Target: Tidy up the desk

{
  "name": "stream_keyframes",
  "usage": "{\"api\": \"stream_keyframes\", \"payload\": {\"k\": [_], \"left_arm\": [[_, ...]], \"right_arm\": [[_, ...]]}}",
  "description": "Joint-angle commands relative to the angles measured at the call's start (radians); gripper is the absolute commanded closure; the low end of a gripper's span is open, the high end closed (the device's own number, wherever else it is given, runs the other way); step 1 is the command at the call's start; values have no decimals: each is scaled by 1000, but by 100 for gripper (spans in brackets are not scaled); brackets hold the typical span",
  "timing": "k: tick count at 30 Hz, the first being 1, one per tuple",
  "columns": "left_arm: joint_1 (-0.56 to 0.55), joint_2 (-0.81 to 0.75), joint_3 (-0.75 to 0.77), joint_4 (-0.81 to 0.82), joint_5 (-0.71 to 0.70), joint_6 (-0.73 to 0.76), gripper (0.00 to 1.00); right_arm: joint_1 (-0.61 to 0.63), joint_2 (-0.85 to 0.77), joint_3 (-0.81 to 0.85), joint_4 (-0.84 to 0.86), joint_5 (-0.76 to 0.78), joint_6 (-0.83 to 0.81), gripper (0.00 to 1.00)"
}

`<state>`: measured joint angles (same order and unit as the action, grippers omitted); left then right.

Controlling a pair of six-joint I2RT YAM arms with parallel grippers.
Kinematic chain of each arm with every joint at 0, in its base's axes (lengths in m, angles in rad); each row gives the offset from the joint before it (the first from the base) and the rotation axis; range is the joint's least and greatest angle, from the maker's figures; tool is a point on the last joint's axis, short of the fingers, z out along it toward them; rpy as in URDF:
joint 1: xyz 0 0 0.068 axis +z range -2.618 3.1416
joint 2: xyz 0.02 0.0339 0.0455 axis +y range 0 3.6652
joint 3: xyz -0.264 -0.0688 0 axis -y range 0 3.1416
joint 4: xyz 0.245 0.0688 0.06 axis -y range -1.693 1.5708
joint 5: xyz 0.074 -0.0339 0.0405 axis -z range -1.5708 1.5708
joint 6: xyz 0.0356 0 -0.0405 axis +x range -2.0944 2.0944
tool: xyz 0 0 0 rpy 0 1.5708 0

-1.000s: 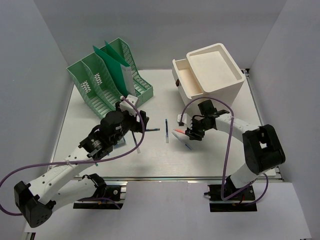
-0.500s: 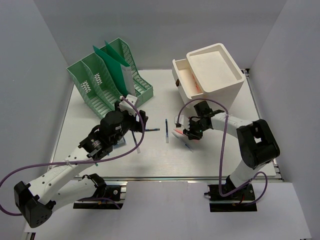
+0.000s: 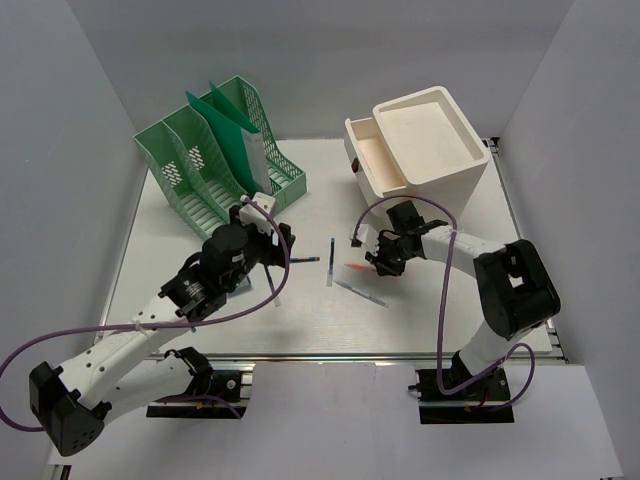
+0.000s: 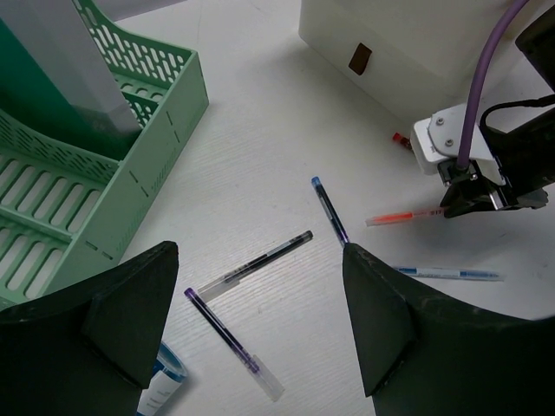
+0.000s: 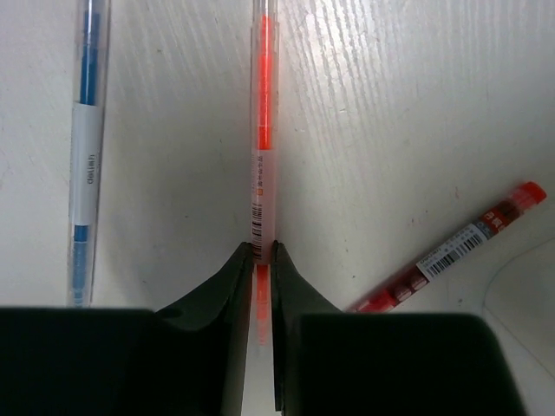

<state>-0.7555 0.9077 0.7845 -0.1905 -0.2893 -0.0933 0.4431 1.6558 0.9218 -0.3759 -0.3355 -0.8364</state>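
Left wrist view: five slim plastic pens on the white, grained desk (image 4: 251,121) spread under both arms: navy pen (image 4: 329,211), black pen (image 4: 260,263), purple pen (image 4: 221,334), orange pen (image 4: 401,217), blue pen (image 4: 451,274). One partly hidden red pen (image 5: 455,251) too. Now the left claw (image 4: 260,251) gapes wide, empty; the right claw (image 5: 263,253) pinches the orange pen's clear barrel.

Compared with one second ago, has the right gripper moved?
Yes. The right gripper shifted slightly left, away from the desk's right metal rail, and its jaws closed around the thin orange pen.
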Motion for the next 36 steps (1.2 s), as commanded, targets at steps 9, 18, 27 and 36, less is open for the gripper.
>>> {"api": "stream_keyframes", "payload": {"k": [9, 18, 27, 36], "left_arm": [[-10, 35, -28, 75, 97, -127, 16], [-11, 145, -48, 36, 274, -540, 25], [-21, 204, -125, 83, 276, -809, 26], [-21, 253, -145, 141, 286, -930, 27]], "right_arm": [[2, -302, 77, -162, -178, 57, 100], [2, -491, 238, -227, -370, 173, 100], [-10, -391, 437, 159, -22, 597, 100], [-11, -216, 515, 334, 251, 703, 100]]}}
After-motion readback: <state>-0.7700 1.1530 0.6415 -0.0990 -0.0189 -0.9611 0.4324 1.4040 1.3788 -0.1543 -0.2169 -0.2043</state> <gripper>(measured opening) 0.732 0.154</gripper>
